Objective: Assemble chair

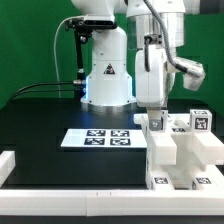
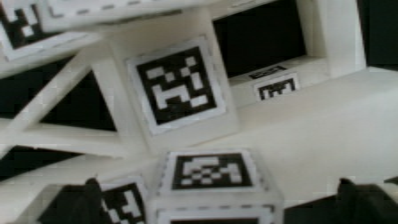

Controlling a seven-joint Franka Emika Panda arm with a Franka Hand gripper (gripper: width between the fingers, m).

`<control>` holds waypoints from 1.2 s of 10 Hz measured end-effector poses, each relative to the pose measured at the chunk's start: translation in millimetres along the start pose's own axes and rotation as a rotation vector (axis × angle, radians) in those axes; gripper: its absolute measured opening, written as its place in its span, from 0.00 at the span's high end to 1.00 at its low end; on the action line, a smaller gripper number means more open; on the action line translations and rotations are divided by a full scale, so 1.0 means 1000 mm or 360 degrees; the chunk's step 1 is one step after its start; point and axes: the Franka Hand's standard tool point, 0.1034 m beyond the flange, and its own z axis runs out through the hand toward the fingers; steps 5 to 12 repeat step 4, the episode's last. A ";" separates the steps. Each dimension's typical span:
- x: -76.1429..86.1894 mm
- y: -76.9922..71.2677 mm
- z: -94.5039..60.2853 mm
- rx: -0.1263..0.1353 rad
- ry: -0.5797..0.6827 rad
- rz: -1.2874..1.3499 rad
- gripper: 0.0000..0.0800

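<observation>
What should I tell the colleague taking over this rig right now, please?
Gripper: jaws spread, holding nothing, right above the chair.
Chair: one blocky white tagged structure at the exterior view's right, on the black table; the wrist view looks down closely on its tagged parts.
Marker board: flat on the table, beside the chair.
Done: several blocks look joined.
Left: probably more fitting; I cannot tell which parts are missing.

Table [image 1: 40, 130]: black top. Marker board [image 1: 98, 138] lies flat, off to the exterior view's left of the gripper [image 1: 154, 120]. Chair [image 1: 185, 150], white tagged blocks, stands directly beneath it. White border rails [image 1: 60, 186] along edges.
</observation>
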 end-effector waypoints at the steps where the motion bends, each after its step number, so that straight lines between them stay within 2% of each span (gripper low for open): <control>1: -0.005 0.000 -0.011 -0.0014 -0.0032 -0.0063 0.19; 2: -0.008 -0.007 -0.025 -0.0001 -0.0060 -0.0118 0.19; 3: -0.008 -0.015 -0.031 0.0020 -0.0066 -0.0149 0.19; 4: -0.008 -0.013 -0.028 0.0014 -0.0062 -0.0149 0.19; 12: -0.008 -0.013 -0.028 0.0014 -0.0062 -0.0149 0.19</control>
